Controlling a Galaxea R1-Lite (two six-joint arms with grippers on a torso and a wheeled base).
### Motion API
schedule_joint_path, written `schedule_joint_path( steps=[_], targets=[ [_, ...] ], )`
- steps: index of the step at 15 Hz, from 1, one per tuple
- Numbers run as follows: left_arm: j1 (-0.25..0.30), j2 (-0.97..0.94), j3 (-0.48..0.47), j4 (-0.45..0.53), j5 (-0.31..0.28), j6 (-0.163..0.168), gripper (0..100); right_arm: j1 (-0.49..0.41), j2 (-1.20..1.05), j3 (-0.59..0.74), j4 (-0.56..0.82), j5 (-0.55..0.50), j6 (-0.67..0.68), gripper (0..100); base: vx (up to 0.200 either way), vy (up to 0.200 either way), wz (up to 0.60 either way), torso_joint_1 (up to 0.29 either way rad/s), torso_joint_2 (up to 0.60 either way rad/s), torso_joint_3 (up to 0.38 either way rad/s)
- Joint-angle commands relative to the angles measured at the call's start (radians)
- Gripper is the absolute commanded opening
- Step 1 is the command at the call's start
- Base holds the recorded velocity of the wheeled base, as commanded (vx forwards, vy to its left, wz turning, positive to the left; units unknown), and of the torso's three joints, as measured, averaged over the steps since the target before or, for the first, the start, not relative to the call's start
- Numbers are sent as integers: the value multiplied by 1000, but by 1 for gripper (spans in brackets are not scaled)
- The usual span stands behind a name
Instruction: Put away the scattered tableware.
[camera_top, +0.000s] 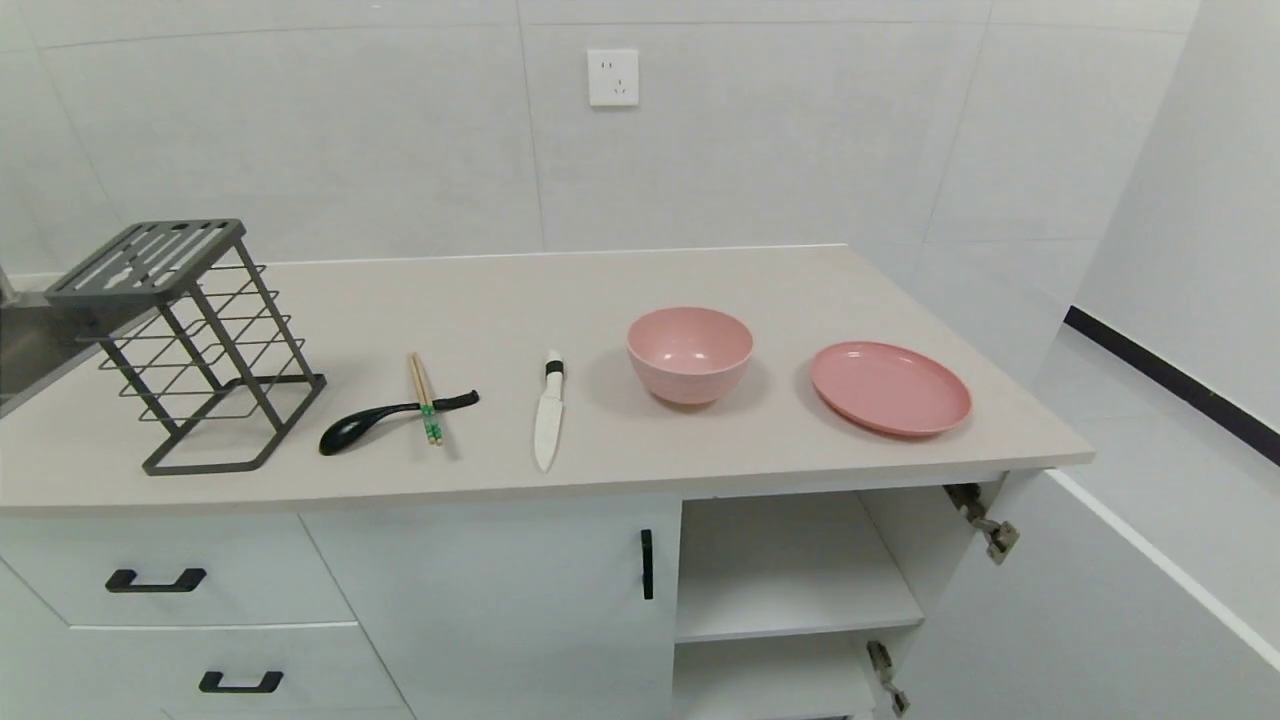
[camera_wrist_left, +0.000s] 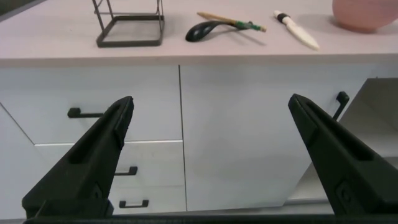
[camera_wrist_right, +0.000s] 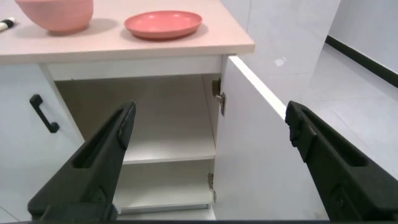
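Risks, judging from here: the open door (camera_top: 1100, 620) is jutting out at right, so the R claw (camera_wrist_right: 208, 165) could be clipping it while rising. The plate (camera_top: 890, 388) is lying flat near the counter (camera_top: 700, 280) edge, so a poor pinch could be pushing it off. The chopsticks (camera_top: 425, 395) are crossing the spoon (camera_top: 360, 425), so lifting 1 could be flicking the other.

The L claw (camera_wrist_left: 211, 165) and R claw are both hanging w/ fingers spread wide, holding nothing, below counter level. Plate and bowl (camera_top: 690, 353) are sitting above and beyond the R claw. Rack (camera_top: 190, 340), knife (camera_top: 549, 415), spoon and chopsticks are sitting above and beyond the L.
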Motion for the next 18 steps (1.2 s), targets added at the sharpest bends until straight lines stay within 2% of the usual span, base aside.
schedule_joint_path(
  steps=[1, 6, 8, 11, 17, 18],
  targets=[
    [0, 1, 0, 0, 1, -1, 100, 0, 0, 0, 0, 0, 0, 100, 0, 0, 0, 276, -510, -242],
    [0, 1, 0, 1, 1, 0, 100, 0, 0, 0, 0, 0, 0, 100, 0, 0, 0, 280, -534, -256],
    [0, 1, 0, 1, 1, 2, 100, 0, 1, 0, 0, 0, 0, 100, 200, 0, 0, 164, -317, -144],
    [0, 1, 0, 1, 1, 3, 100, 0, 1, 0, 0, 0, 0, 100, 200, 0, 0, 43, -80, -36],
    [0, 1, 0, 0, 2, 0, 100, 0, 0, 0, 0, 0, 0, 100, 0, 0, 0, 0, 0, 0],
    [0, 1, 0, 0, 2, 0, 100, 0, 0, 0, 0, 0, 0, 100, 0, -200, 0, 7, 2, 2]
  ],
)
